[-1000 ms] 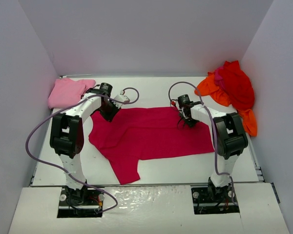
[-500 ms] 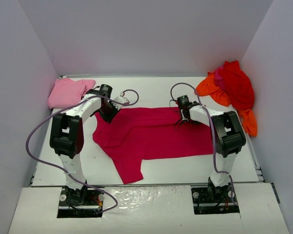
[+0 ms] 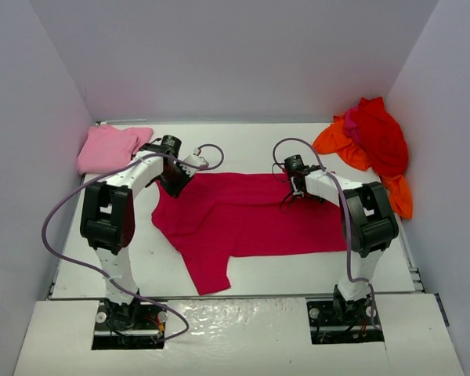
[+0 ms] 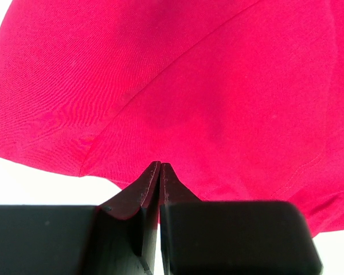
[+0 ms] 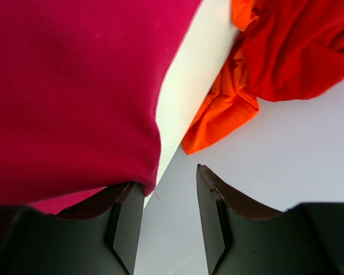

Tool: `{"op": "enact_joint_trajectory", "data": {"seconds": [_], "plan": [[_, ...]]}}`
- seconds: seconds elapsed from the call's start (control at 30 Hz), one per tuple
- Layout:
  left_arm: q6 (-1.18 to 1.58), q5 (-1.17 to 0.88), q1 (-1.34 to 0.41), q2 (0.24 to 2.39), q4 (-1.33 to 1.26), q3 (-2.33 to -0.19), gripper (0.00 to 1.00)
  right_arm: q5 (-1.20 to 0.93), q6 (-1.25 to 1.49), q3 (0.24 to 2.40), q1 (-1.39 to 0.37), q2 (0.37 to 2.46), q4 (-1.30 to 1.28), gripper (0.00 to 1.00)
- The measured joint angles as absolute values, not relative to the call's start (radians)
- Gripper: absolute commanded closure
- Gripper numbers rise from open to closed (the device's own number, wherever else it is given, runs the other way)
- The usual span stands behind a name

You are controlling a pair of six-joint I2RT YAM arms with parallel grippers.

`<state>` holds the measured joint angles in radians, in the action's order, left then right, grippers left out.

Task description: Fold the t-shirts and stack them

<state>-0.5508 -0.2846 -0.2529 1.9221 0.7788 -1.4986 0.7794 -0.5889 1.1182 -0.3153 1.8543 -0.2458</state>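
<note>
We see the left tool (image 4: 160, 167) extended mid-frame, closed and empty above the crimson-magenta t-shirt (image 3: 251, 215); the right tool (image 5: 169, 182), likewise extended, stands apart.

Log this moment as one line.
left gripper shut and empty over crimson t-shirt | right gripper open, shirt over one finger | pink t-shirt far left | red t-shirt on orange t-shirt, far right

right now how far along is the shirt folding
Done: the pink shirt looks folded in the far left corner. In hand: the crimson shirt, spread flat, left claw shut and empty over it, right claw open. Left: the red shirt and orange shirt, heaped far right.
</note>
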Motion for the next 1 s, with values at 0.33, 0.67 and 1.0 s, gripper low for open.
{"op": "enact_joint_trajectory", "data": {"seconds": [0.33,0.67,1.0], "plan": [[-0.571,-0.283,-0.265,1.916,0.781,-1.499,1.00,0.501,-0.571,1.118,-0.317,1.862,-0.467,0.46],[-0.576,-0.284,-0.265,1.903,0.787,-1.499,1.00,0.431,-0.586,1.113,-0.315,1.836,-0.551,0.88],[-0.560,-0.306,-0.270,1.906,0.811,-1.542,1.00,0.321,-0.551,1.369,-0.314,1.778,-0.531,0.86]]}}
